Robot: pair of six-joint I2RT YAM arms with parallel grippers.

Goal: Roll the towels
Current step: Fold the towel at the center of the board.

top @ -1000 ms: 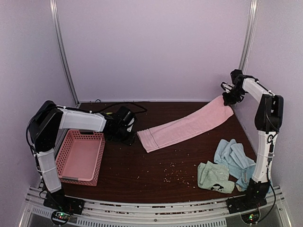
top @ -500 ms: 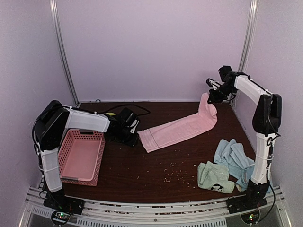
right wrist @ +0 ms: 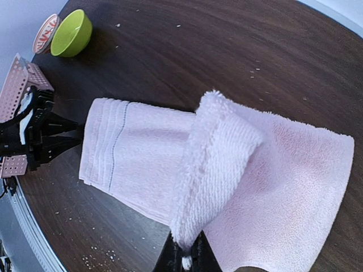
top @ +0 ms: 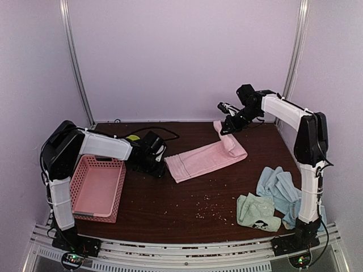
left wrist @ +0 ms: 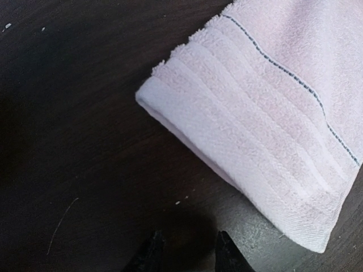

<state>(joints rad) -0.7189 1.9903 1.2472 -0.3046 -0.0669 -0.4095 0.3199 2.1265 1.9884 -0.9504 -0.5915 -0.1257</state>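
The pink towel (top: 201,158) lies across the middle of the dark table, its far right end lifted and folded back over itself. My right gripper (top: 223,129) is shut on that lifted end, seen pinched between the fingers in the right wrist view (right wrist: 218,170). My left gripper (top: 160,169) sits low on the table just left of the towel's near end (left wrist: 266,130), its fingertips (left wrist: 152,253) slightly apart with nothing between them. A mint green towel (top: 258,212) with a dark mark and a light blue towel (top: 279,187) lie crumpled at the front right.
A pink latticed basket (top: 97,188) stands at the left by the left arm. A green bowl (right wrist: 71,34) and a small round tin (right wrist: 45,33) sit at the back left. Crumbs dot the table (top: 207,207) in front of the pink towel.
My right gripper has carried the pink towel's far end up and leftward, folding it back over the rest of the towel. My left gripper has stayed beside the towel's near end.
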